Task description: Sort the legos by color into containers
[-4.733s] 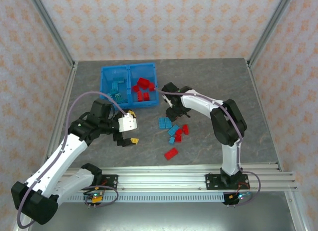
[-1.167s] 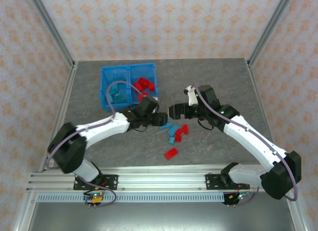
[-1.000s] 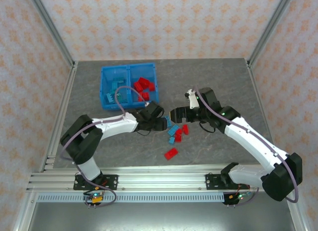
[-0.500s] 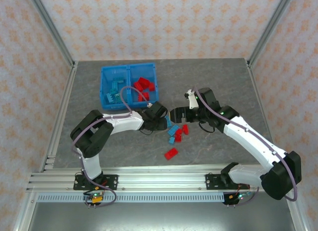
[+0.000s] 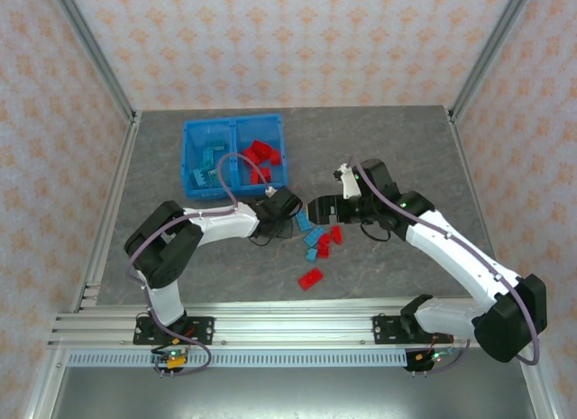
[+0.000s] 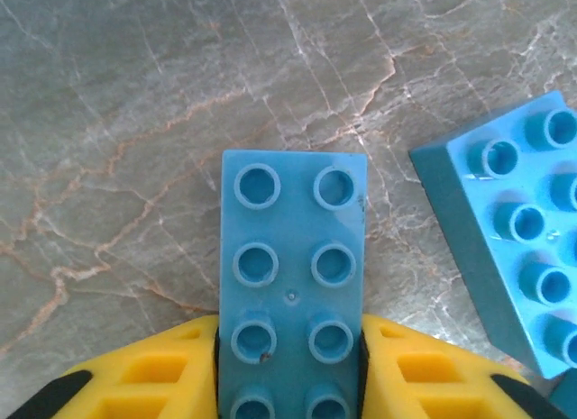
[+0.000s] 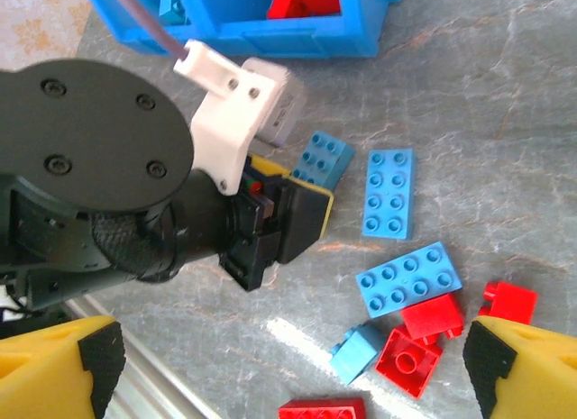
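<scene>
The right pincer (image 7: 288, 351) stood wide, its yellow fingers (image 7: 54, 369) in the two lower corners. Loose legos (image 7: 410, 279), light blue and red, lay on the grey surface (image 7: 505, 122). The left pincer (image 7: 299, 189) gripped a light blue lego (image 7: 325, 158) near the blue bin (image 7: 270, 36), which held a red lego (image 7: 302, 0).

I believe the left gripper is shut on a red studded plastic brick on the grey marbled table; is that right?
Not quite: the studded plastic brick is light blue, not red. The left wrist view shows the left gripper shut on it on the grey marbled table.
</scene>
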